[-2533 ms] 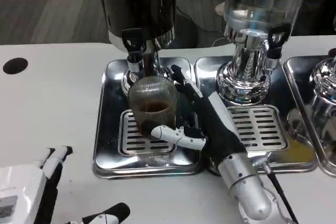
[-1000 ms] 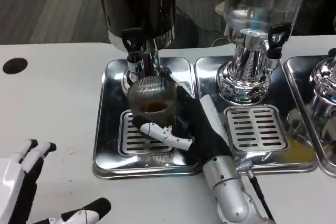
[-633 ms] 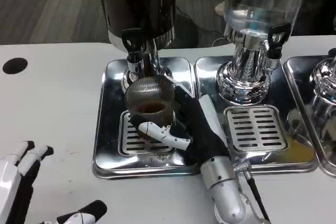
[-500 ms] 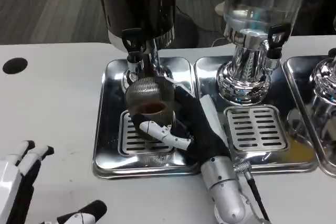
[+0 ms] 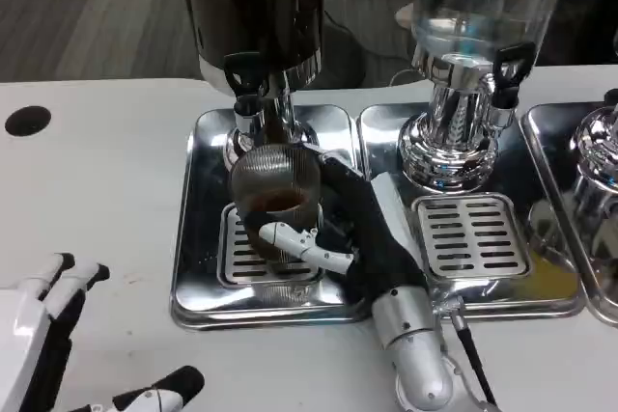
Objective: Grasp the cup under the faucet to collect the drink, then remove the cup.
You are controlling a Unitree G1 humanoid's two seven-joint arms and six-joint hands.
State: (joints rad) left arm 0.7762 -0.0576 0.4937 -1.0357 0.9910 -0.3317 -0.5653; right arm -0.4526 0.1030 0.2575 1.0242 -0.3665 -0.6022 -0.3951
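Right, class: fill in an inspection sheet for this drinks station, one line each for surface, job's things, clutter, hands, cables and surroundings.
Surface: white table with a dark round hole at its left.
Job's things: ribbed cup holding dark drink, on the drip tray under the faucet of the dark dispenser.
Clutter: clear dispenser on a second tray; a third at the right edge.
Hands: right hand grips the cup; left hand holds nothing, fingers apart.
Cables: black cable beside the right forearm.
Surroundings: dark floor behind.
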